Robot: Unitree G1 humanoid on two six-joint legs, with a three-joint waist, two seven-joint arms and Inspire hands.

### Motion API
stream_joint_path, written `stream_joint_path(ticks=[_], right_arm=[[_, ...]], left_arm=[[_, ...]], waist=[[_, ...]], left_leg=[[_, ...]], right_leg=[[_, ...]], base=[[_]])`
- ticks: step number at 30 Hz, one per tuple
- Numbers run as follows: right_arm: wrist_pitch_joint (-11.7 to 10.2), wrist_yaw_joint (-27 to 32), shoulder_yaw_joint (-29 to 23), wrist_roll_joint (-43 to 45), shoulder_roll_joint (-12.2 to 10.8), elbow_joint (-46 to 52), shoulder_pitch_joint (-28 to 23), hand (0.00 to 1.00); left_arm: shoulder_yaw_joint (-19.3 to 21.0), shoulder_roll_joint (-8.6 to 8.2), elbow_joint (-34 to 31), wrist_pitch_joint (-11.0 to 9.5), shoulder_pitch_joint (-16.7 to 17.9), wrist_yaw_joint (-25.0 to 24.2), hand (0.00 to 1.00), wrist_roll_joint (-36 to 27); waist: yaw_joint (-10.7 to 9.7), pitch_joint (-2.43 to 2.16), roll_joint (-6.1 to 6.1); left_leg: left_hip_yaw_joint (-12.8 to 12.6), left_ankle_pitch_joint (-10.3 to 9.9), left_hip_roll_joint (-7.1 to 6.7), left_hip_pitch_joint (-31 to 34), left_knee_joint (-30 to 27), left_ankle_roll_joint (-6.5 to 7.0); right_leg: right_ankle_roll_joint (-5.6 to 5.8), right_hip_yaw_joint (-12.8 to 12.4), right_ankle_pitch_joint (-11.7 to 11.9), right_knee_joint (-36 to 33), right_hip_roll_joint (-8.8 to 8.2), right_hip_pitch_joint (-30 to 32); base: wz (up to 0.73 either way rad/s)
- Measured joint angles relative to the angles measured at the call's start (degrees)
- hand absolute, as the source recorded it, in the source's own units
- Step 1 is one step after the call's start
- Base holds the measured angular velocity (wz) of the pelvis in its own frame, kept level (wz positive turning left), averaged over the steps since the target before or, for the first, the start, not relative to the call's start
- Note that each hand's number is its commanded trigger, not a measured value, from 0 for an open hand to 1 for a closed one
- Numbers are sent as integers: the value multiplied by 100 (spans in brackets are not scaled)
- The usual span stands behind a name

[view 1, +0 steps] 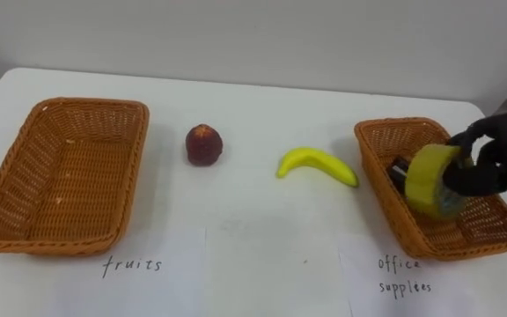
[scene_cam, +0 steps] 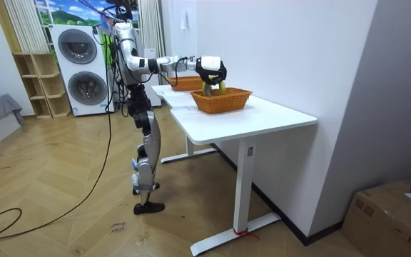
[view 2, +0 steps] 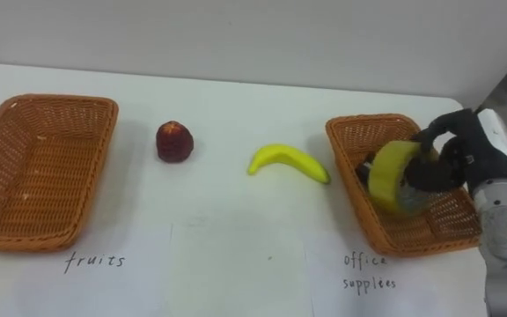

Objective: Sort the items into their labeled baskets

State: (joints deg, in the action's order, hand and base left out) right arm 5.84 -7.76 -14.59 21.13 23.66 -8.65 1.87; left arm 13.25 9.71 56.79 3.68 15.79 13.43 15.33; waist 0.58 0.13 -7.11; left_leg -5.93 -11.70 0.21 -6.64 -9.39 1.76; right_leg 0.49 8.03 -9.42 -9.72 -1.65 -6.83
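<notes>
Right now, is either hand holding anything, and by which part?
The right hand holds the yellow tape roll by its outer rim, over the office supplies basket.

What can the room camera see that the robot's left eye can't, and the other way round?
The room view takes in the whole standing robot, the washing machines and a cardboard box. The left eye view gives the red fruit, the banana and the handwritten labels. Both have the right hand curled round the yellow tape roll over the office supplies basket.
</notes>
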Motion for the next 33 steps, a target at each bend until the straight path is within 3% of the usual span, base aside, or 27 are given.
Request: stream_joint_path(ticks=[33], right_arm=[[0,-116,-1,97,-1,-33,1,0]], left_arm=[[-2,0,-12,-5,2,100,0,3]], waist=[[3,-9,7]], left_leg=[[-1,0,0,-8,-4,0]], right_leg=[[0,-3,0,-4,-1,-6]], base=[[0]])
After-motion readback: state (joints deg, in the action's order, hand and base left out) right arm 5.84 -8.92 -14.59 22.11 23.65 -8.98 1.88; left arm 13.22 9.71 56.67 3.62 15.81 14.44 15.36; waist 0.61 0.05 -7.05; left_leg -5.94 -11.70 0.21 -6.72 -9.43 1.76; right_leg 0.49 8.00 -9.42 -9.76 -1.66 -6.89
